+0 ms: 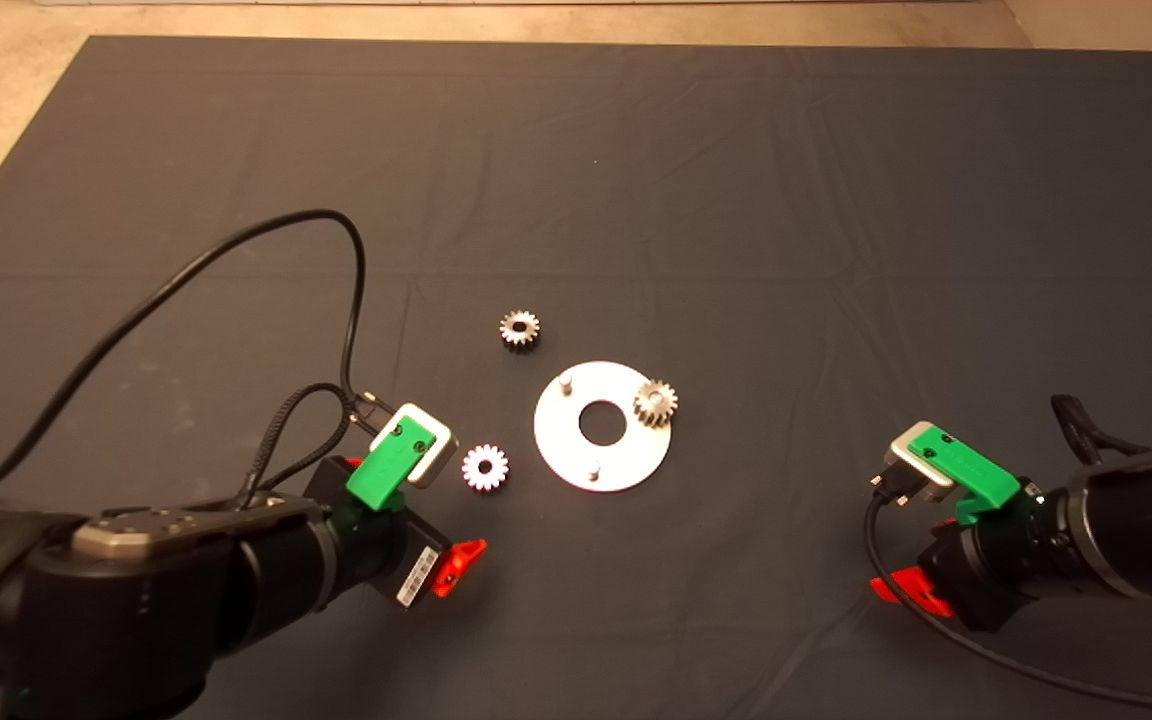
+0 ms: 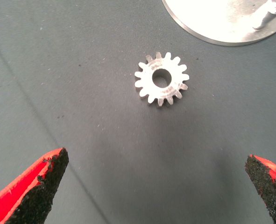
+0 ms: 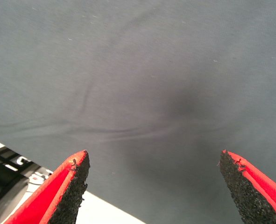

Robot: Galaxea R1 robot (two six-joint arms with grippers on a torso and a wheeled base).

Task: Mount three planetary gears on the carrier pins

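Progress of the planetary gear assembly, seen from above and from both wrists. We count one gear (image 1: 655,403) on the disc (image 1: 576,460), at the edge of the disc farthest from the left gripper (image 1: 456,565); it appears to sit on a carrier pin, though from the head view we cannot confirm that it is fully seated, since the gear hides the pin. Two pins stand bare: one (image 1: 565,382) on the disc's far part, one (image 1: 593,468) on the part nearest the camera. Two gears lie flat on the mat (image 1: 736,200). One loose gear (image 1: 485,467) lies just ahead of the left gripper, between it and the disc, and close beside the disc's rim without touching it; in the left wrist view the same gear (image 2: 161,78) lies ahead of the two spread fingertips (image 2: 49,175), roughly midway between their lines, with the disc's edge (image 2: 208,23) beyond it. The other loose gear (image 1: 519,328) lies farther out from the left gripper, past the first gear and apart from the disc. The left gripper is wide open and holds nothing. The right gripper (image 1: 911,590) waits well off to the disc's other side, partly open and empty, its wrist view showing only bare mat. We judge the task about one third done: two gears remain to be picked up and set on pins, and the gear ahead of the left gripper is the likeliest next.
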